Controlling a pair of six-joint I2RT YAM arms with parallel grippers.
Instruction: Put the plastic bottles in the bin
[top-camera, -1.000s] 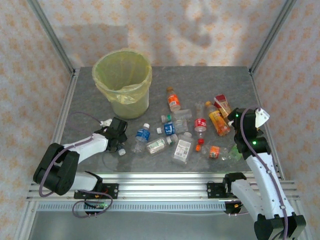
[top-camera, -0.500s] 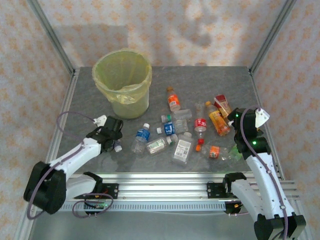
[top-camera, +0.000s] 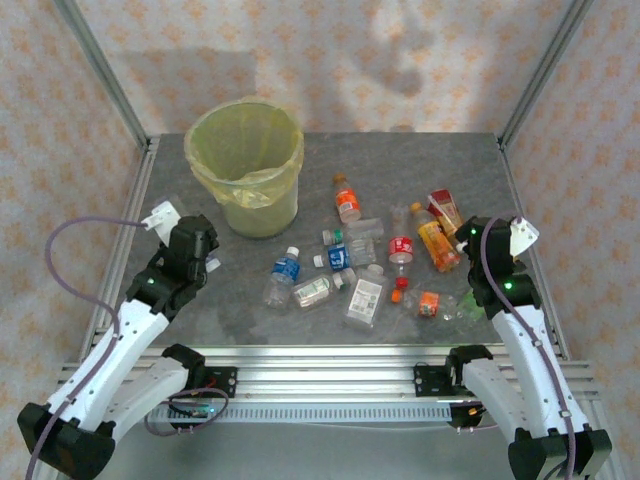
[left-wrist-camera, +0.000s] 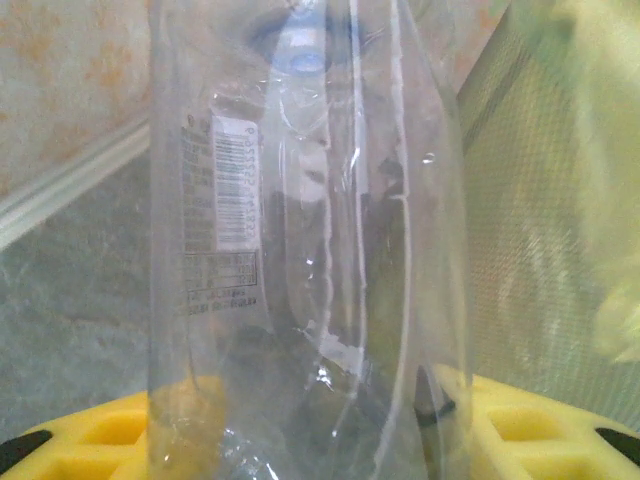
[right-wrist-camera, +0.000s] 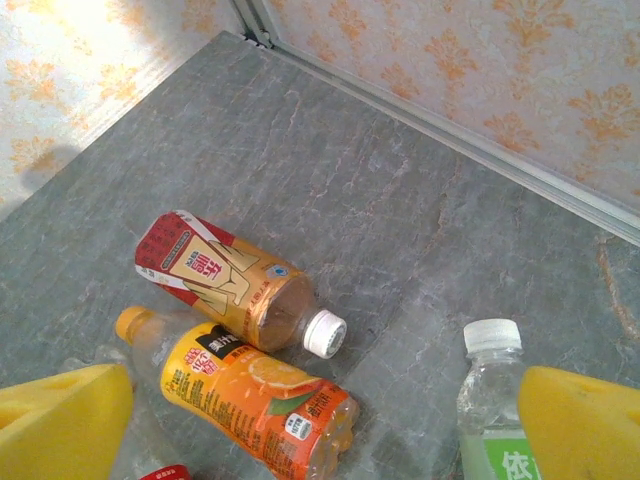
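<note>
Left wrist view puts me right up against it: the left gripper is clamped on a clear crushed bottle. The bottle stands upright between the yellow pads at the bottom of the frame, with a white printed label on its left side. Behind it, on the right of the frame, is the yellow-green bag of the bin, and on the left the grey table.

From the top camera this arm has changed a good deal. A second ago it was folded low at the lower left, its gripper down on the table beside a blue-labelled bottle. Now the arm is stretched out and the gripper has come up and to the left, just below and left of the bin. The small clear bottle that lay there has gone with it.

The right gripper has not stirred. Its jaws stand wide, one yellow pad in each lower corner of its wrist view. Between them lies an orange-labelled bottle, and just beside that a red-and-gold bottle with a white cap. A green-labelled bottle sits by the right pad. The scattered bottles lie in the middle and right of the table as before, well apart from the bin.
</note>
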